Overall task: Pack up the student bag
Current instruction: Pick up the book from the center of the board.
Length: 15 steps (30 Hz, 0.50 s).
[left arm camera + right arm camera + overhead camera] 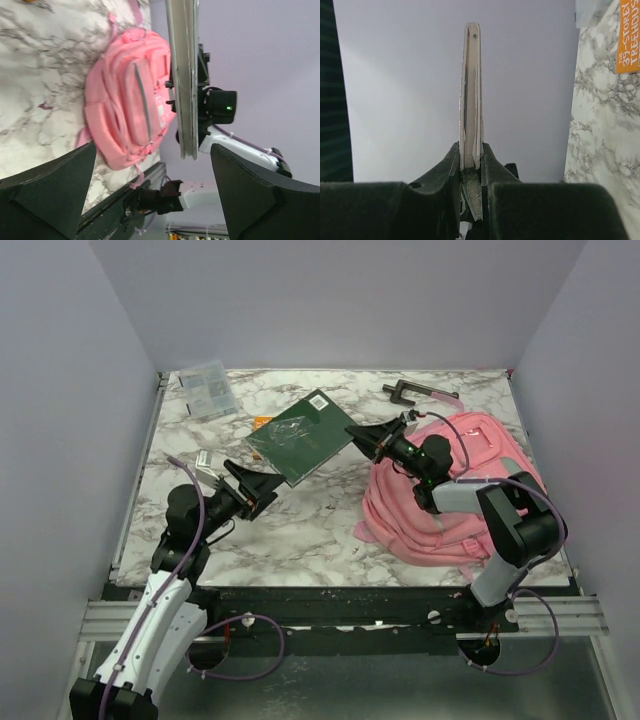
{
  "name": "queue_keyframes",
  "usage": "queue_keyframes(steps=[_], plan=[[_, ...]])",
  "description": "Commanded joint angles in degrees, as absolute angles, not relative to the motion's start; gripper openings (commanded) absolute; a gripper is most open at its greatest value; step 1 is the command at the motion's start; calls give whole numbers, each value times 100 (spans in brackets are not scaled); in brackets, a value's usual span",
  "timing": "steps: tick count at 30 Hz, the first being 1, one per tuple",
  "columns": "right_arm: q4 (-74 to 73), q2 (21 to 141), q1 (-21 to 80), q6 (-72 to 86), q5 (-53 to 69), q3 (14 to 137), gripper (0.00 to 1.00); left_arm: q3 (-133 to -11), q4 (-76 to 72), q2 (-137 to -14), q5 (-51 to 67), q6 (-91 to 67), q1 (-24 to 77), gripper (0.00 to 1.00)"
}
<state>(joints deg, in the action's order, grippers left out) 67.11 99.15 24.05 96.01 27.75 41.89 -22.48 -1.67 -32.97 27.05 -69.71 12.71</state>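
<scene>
my right end effector [371,440] pinches the green book [308,435] by its edge above the tabletop [300,530]; my left end effector [262,488] stands wide beside its near corner. the student bag [440,515] lies at right, under my right arm. i judge this the book-loading step; next, close my left end effector on that corner and let go with my right.

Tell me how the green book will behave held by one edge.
Probably stiff: the green book juts flat from the right pincer without sagging. Pinched at one edge only, it may pivot or slip. Its pages could fan open.
</scene>
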Motion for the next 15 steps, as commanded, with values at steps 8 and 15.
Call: queue_keyframes(steps=[8, 15], plan=[[7753, 8936, 2421, 10157, 2407, 3239, 0, -2674, -2159, -4346, 3126, -7982, 1805, 92], [7906, 8423, 2564, 10121, 1568, 2621, 0, -2968, -2548, -4488, 1932, -7777, 2569, 68]])
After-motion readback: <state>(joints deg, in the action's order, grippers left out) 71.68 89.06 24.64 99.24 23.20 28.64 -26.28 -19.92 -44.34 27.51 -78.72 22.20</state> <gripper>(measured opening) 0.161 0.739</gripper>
